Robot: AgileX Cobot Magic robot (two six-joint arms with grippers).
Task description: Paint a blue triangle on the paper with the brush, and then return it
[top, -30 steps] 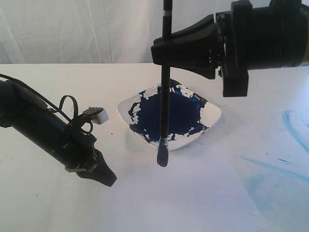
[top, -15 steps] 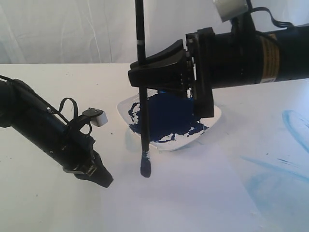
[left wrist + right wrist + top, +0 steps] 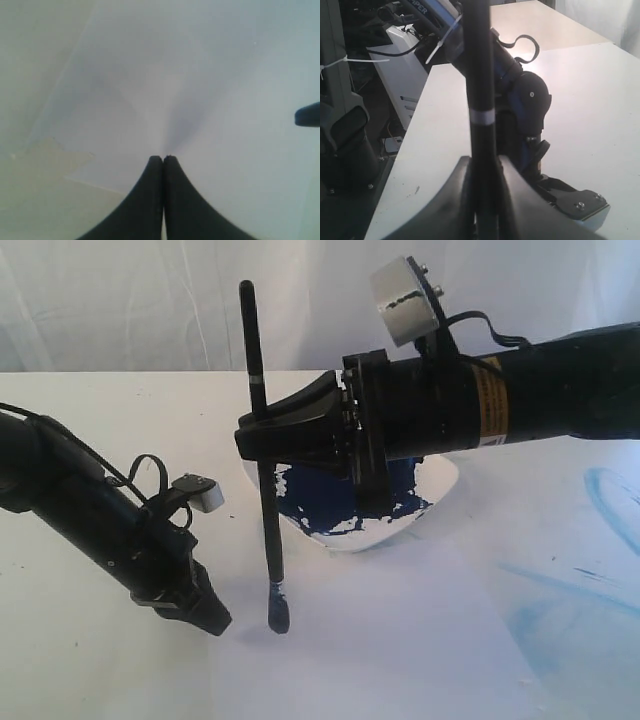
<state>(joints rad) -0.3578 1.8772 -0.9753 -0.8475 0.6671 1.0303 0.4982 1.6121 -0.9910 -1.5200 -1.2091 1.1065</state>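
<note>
My right gripper (image 3: 258, 435) reaches in from the right and is shut on the brush (image 3: 262, 470), a thin black handle with a silver band held nearly upright. Its blue-loaded bristle tip (image 3: 279, 612) hangs at the paper (image 3: 400, 640), left of the dish; I cannot tell if it touches. In the right wrist view the handle (image 3: 480, 75) rises between the right gripper's (image 3: 484, 167) fingers. My left gripper (image 3: 213, 619) is shut, tip down on the paper's left part. In the left wrist view the left gripper (image 3: 163, 159) rests on the white paper (image 3: 210, 90) and the bristle tip (image 3: 307, 114) shows at the edge. No blue triangle is in view.
A white dish (image 3: 432, 492) holding dark navy paint (image 3: 320, 498) sits behind the brush, half hidden by the right arm. Pale blue smears (image 3: 590, 590) mark the surface at the right. A white curtain (image 3: 120, 300) closes the back. The table's edge (image 3: 415, 150) drops to equipment.
The right gripper has carried the brush left and lower, from over the dish to the paper left of it. The left arm has hardly moved.
</note>
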